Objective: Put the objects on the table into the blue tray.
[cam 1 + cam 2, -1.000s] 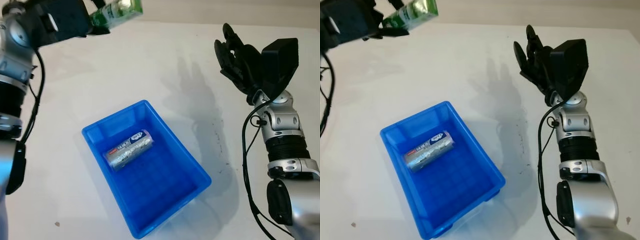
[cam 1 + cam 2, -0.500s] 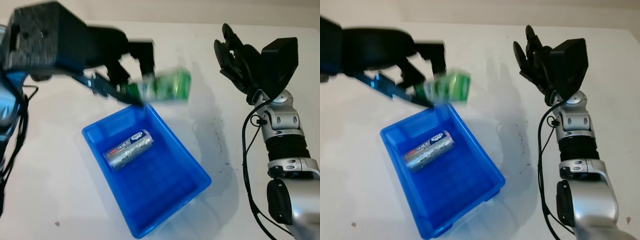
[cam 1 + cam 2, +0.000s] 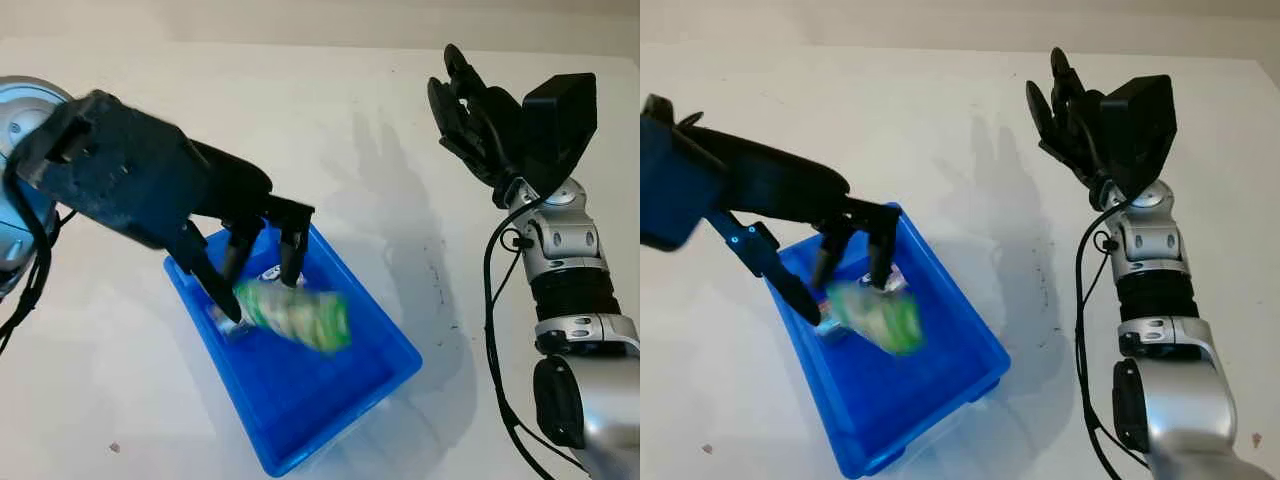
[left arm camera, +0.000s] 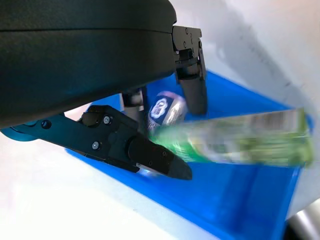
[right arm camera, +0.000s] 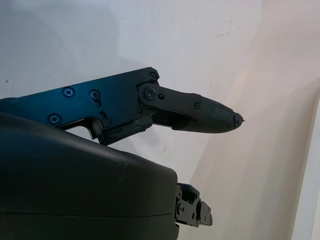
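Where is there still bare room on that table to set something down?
The white table is bare between the blue tray and the raised, open right hand, and in front of the tray's near-left side. The tray is crowded: the left hand is over it with the green bottle, above a silver can.
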`<state>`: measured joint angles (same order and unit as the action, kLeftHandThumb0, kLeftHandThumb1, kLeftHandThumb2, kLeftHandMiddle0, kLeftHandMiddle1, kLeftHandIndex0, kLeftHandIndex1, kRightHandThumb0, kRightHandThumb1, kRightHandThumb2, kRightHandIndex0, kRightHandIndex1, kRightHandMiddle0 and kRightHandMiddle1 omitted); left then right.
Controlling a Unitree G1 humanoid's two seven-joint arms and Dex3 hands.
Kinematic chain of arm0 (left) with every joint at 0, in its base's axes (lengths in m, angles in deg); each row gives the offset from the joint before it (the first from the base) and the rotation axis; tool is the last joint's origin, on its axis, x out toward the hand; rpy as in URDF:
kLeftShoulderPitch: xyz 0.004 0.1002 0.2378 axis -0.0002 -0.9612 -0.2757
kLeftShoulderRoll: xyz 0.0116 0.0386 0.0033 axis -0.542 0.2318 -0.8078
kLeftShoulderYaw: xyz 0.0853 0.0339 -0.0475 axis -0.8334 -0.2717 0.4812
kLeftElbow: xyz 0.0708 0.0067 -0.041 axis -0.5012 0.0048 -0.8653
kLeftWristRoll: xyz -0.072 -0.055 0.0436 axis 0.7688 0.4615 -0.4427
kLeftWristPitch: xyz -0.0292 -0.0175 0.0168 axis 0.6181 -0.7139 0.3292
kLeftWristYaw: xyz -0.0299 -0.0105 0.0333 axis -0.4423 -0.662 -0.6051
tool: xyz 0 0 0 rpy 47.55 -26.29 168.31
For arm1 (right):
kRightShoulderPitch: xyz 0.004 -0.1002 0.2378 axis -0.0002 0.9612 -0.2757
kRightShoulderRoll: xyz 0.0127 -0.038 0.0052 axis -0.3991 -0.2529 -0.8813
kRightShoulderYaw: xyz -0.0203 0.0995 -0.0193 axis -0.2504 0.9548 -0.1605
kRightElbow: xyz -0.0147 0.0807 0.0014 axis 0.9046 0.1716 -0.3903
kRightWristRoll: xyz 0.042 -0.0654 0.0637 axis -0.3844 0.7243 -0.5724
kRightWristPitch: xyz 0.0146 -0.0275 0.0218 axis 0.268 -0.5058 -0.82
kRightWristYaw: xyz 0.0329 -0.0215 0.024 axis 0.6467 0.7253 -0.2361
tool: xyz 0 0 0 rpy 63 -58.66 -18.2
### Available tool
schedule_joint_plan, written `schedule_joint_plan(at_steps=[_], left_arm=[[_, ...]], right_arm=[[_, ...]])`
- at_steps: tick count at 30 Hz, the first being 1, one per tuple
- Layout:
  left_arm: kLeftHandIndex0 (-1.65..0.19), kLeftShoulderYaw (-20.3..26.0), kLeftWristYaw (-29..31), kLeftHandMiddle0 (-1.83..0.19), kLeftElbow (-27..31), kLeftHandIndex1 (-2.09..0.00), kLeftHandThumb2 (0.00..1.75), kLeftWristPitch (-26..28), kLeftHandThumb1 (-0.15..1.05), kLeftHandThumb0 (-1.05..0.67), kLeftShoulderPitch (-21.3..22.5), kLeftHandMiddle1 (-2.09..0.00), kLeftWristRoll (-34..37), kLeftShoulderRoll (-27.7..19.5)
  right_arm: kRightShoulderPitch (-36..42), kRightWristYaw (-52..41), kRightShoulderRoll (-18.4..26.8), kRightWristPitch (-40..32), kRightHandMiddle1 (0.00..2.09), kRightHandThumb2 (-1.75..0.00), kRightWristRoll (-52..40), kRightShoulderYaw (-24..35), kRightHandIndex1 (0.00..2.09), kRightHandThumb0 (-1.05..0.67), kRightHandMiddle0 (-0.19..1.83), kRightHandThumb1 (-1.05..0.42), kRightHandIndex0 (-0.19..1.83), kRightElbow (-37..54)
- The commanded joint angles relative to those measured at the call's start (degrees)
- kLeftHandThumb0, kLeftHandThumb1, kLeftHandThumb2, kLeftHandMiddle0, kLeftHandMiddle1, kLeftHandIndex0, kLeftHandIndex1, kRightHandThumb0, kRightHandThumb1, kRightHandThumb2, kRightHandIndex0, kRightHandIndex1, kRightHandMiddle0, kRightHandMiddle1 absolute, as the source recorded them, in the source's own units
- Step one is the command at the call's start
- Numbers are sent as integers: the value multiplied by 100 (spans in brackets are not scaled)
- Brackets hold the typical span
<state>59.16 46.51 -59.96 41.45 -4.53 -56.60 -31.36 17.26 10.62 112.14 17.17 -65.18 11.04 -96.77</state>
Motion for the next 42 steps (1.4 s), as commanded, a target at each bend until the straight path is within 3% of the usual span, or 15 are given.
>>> schedule_joint_plan(at_steps=[1,3,7,9,11,12,13,14,16,18,22,27,30,37,42], left_arm=[[-10,133,-59,-17,-16,-19,13,80,104,-13,100,-16,31,5],[-10,340,-348,-15,-22,-12,24,234,104,-7,-14,-10,130,127],[-8,592,-981,-12,77,-6,100,838,73,-7,-59,-7,188,373],[-10,817,-1397,-20,17,-6,118,1012,63,-9,-95,-12,288,594],[-14,1056,-1885,-20,-179,-8,127,980,59,-22,-132,-14,341,820],[-16,1227,-2118,-21,-329,-10,127,969,59,-29,-159,-14,432,960],[-18,1416,-2415,-21,-465,-11,115,997,67,-36,-195,-13,496,1115],[-19,1536,-2623,-22,-552,-13,87,1027,82,-44,-222,-10,556,1212],[-20,1801,-3286,-24,-772,-16,60,973,97,-48,-257,-9,533,1483],[-23,2197,-4186,-30,-1005,-19,49,983,103,-47,-286,-11,529,1897],[-23,2898,-5302,-32,-1991,-22,55,570,105,-53,-183,-12,774,2357],[4,3264,-5938,-1,-3396,-9,50,395,105,-73,51,-2,1003,2487],[18,3232,-6123,17,-4197,-1,59,86,105,-78,99,0,952,2459],[19,3057,-6465,19,-5555,0,67,-522,105,-70,232,0,750,2427],[19,2912,-6224,19,-6414,0,67,-812,105,-77,317,0,700,2424]], right_arm=[[-71,-2,48,83,0,-60,-6,1,0,-63,-19,-105,-19,-12],[-63,-1,52,64,0,-60,-5,-1,0,-63,-19,-105,-19,20],[-63,-5,48,72,0,-61,-13,7,0,-63,-19,-105,-19,7],[-65,0,42,97,0,-61,-9,5,0,-63,-19,-105,-19,1],[-69,-7,34,147,0,-61,-13,4,0,-62,-19,-105,-19,-2],[-70,-3,24,152,0,-62,-21,8,0,-62,-19,-105,-19,11],[-73,1,16,145,0,-62,-27,9,0,-62,-19,-105,-19,23],[-75,6,11,138,0,-63,-31,10,0,-62,-19,-105,-19,31],[-82,7,10,147,0,-63,-28,6,0,-63,-19,-105,-19,16],[-85,-3,12,165,0,-63,-28,4,0,-63,-19,-105,-19,-1],[-123,-25,19,183,0,-64,-33,7,0,-63,-19,-105,-19,-52],[-173,5,32,180,0,-65,-3,-3,0,-63,-19,-105,-19,-94],[-183,16,36,190,0,-67,11,-10,0,-63,-19,-105,-19,-105],[-199,30,19,94,0,-70,-32,22,0,-64,-19,-105,-19,-84],[-217,102,-40,4,0,-73,-112,62,0,-64,-19,-105,-19,-49]])
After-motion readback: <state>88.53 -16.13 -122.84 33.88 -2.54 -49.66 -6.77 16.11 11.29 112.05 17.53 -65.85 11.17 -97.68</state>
